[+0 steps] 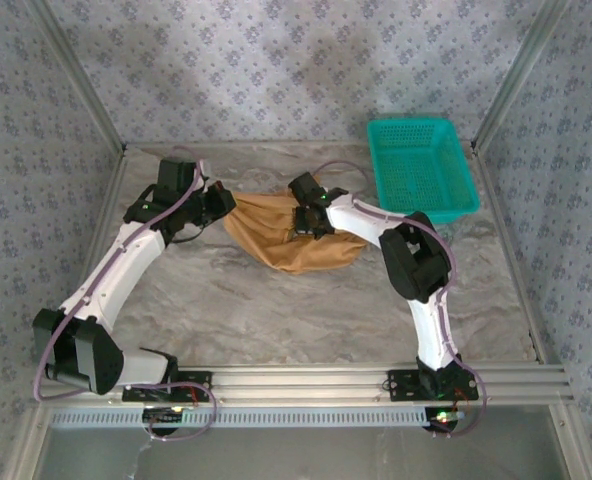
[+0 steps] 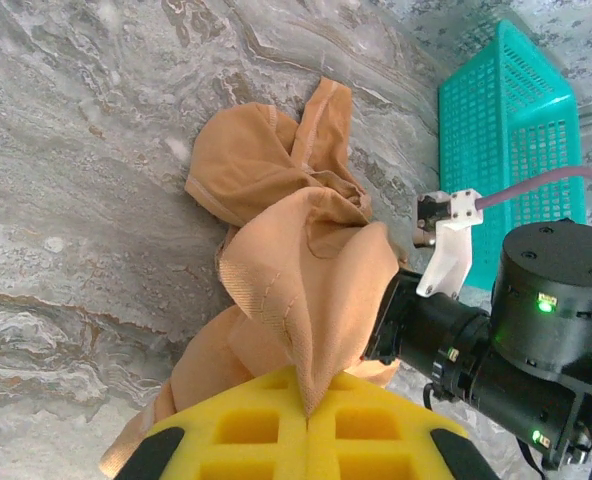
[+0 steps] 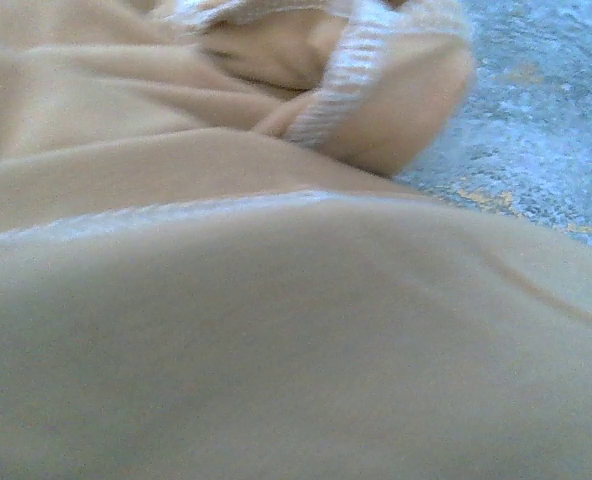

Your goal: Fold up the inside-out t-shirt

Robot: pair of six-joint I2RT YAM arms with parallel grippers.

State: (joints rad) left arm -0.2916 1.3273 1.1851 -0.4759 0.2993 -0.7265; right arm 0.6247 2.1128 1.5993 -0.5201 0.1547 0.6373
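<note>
Left wrist view: we clamp our left fingers point(image 2: 246, 425) on the inside-out t-shirt point(image 2: 306, 270), our right fingers point(image 1: 309, 222) closed atop it.

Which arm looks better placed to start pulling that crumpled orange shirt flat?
Probably left: the left pincer is visibly shut on a fold of the t-shirt at the heap's left edge. The right pincer is buried mid-heap.
</note>
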